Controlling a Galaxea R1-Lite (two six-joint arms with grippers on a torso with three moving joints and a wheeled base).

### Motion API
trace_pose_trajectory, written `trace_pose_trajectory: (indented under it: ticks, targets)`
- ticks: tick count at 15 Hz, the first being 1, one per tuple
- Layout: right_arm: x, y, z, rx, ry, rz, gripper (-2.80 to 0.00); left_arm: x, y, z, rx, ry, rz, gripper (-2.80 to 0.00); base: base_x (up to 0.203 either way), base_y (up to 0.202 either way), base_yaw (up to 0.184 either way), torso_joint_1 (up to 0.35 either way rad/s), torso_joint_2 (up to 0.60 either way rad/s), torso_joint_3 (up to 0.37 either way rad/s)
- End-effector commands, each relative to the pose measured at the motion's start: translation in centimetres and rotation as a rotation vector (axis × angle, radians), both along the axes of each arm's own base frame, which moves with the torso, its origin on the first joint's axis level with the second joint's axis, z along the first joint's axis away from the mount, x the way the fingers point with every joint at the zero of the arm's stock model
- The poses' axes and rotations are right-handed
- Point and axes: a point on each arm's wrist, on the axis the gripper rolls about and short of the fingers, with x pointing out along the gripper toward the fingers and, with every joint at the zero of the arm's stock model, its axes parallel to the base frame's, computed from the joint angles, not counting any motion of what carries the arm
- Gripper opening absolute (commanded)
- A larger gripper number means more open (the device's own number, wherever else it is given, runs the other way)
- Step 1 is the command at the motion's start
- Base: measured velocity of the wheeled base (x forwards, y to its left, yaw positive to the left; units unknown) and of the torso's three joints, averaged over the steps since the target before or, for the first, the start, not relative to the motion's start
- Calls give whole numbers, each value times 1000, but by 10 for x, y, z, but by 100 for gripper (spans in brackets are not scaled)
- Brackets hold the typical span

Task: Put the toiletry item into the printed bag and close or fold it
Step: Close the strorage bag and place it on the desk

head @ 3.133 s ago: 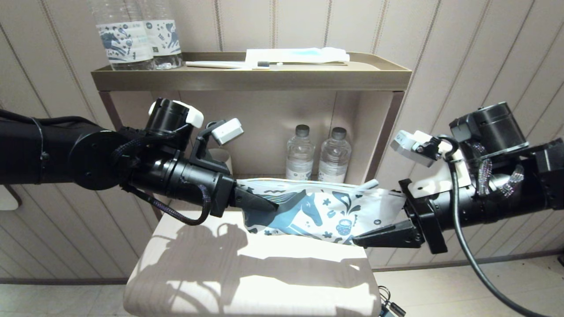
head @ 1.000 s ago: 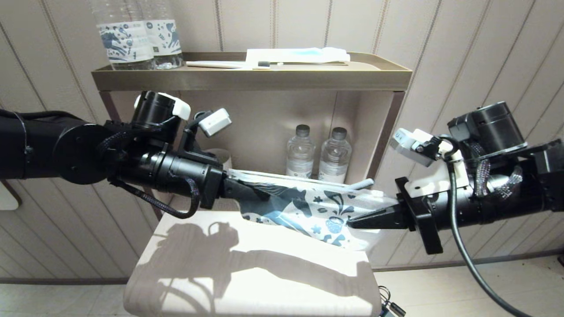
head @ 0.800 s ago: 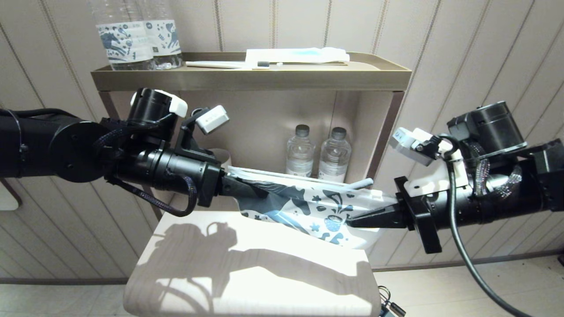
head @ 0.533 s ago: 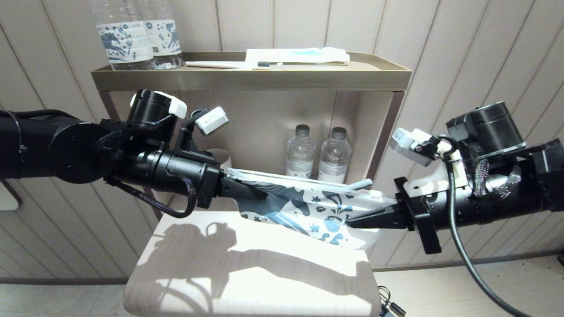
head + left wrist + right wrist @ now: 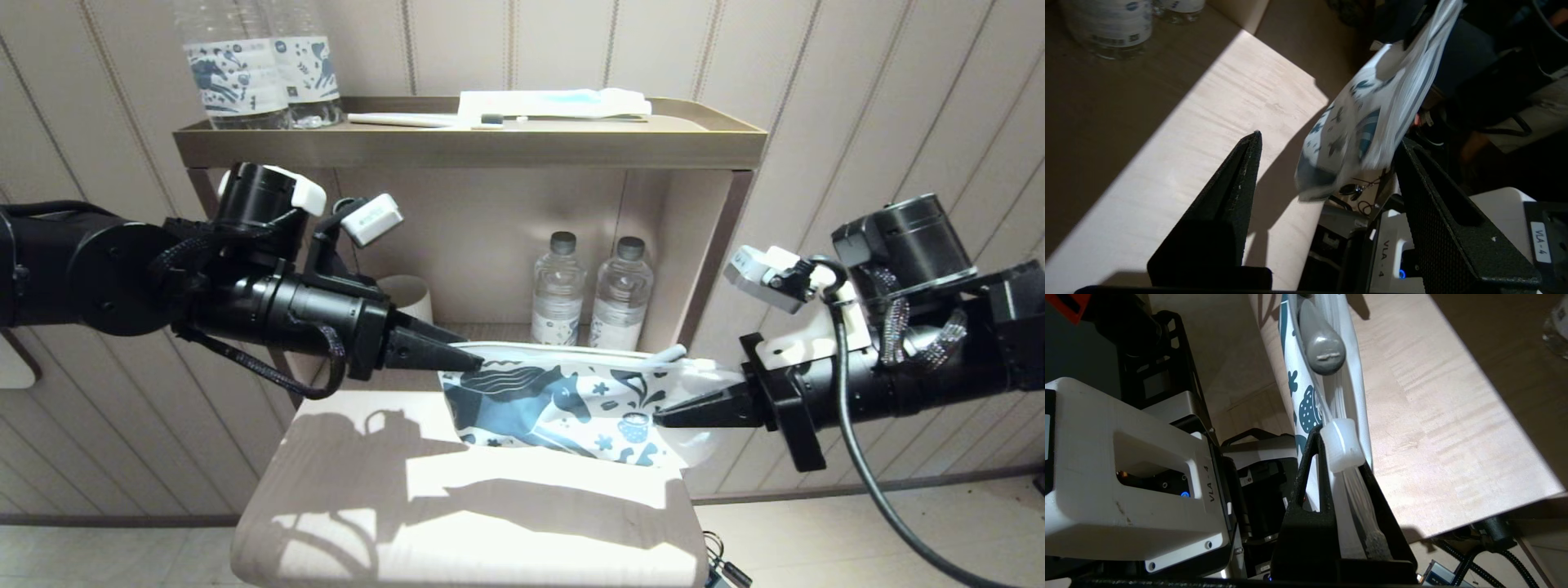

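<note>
Two tools above the pale counter (image 5: 343,457): right tool (image 5: 665,418) (its mount marked "VLA-4") pinches the printed bag (image 5: 563,400) aloft, grey toothbrush (image 5: 671,354) end poking from its top; left tool (image 5: 469,359) spread wide, bag's end between its fingers.

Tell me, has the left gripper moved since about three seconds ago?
Yes. The left gripper has drawn back toward the robot's left, away from the water bottles in the shelf, and now stands open, around the end of the printed bag, which the right gripper holds.

Head camera looks forward and down over both arms. Wrist cameras sit close behind the fingers (image 5: 1241,179); all share the printed bag (image 5: 563,400) above the desk (image 5: 490,506).
</note>
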Motion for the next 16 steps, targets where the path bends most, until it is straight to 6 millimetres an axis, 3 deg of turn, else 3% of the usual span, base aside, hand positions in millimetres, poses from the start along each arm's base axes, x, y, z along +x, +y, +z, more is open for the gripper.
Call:
trace_pose_trajectory:
  ticks: [1,7,10,16]
  targets:
    - [1,1,-2,1,4,6,-280,-3,1,4,-8,-9,-6,0,0,0,0,0,0,0]
    - [4,3,-7,-7,24,14,-280,-9,5,15,-22,-41,1,0,0,0,0,0,0,0]
    - [2,15,-14,-24,45,49,-280,-13,6,22,-33,-55,3,0,0,0,0,0,0,0]
    - [-2,26,-19,-81,41,37,-280,-13,-11,37,-23,22,94,0,0,0,0,0,0,0]
